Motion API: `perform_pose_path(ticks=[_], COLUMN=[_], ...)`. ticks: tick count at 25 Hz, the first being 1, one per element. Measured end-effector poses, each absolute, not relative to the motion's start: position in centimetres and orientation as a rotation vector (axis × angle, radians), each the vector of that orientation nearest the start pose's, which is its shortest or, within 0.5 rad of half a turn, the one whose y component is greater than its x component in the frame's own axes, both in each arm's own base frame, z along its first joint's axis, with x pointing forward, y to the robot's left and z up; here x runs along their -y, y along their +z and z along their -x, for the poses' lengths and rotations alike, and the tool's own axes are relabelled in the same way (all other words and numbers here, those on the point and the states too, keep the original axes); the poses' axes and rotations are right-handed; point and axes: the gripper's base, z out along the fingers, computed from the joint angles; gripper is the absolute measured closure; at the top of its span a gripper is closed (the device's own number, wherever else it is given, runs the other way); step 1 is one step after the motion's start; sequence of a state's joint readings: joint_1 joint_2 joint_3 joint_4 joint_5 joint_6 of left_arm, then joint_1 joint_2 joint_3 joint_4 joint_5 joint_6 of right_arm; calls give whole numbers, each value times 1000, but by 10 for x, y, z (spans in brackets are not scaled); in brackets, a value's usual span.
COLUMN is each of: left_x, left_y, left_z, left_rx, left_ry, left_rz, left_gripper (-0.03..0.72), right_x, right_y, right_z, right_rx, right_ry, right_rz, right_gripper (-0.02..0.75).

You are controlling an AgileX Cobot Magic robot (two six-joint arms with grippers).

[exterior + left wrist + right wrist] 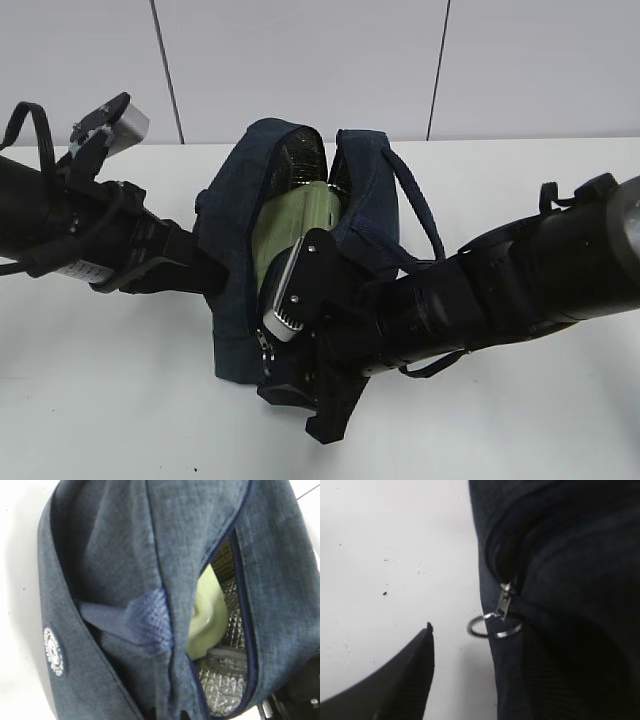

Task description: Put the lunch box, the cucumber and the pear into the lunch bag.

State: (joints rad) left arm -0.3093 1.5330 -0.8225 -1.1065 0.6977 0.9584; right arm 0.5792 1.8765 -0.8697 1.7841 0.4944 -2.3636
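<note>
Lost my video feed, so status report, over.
Left gripper closed on lunch bag's side. Right gripper beside ring pull, one finger visible. Lunch box inside, bag unzipped. Cucumber, pear unseen.

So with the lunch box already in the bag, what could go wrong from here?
The right end effector sits beside the ring pull without holding it; a closing attempt could miss the ring.

The lunch box fills the bag opening, so the zipper might snag on the lid.

Neither cucumber nor pear is visible, so closing now might leave them out.
</note>
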Motion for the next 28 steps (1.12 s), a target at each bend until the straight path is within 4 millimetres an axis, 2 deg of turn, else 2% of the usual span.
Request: perform_pose_path(ticks=[7, 18, 22, 26, 28], left_x=[137, 137, 137, 137, 137], left_y=[216, 217, 217, 217, 217], left_z=[-256, -256, -256, -256, -256], left_rx=[-2463, -2461, -2462, -2462, -2463], left_ry=[-916, -915, -920, -922, -923], left_rz=[-586, -581, -584, -585, -586], left_gripper=[700, 700, 700, 700, 700], right_x=[-231, -235, -234, -234, -233], right_y=[126, 131, 130, 130, 129], right_z=[-272, -280, -281, -282, -282], right_rx=[-1857, -1883, -1903, -1913, -1917], right_ry=[631, 637, 627, 615, 609], right_rz=[1434, 1376, 1362, 1355, 1352], right_gripper=[293, 295, 369, 488, 515])
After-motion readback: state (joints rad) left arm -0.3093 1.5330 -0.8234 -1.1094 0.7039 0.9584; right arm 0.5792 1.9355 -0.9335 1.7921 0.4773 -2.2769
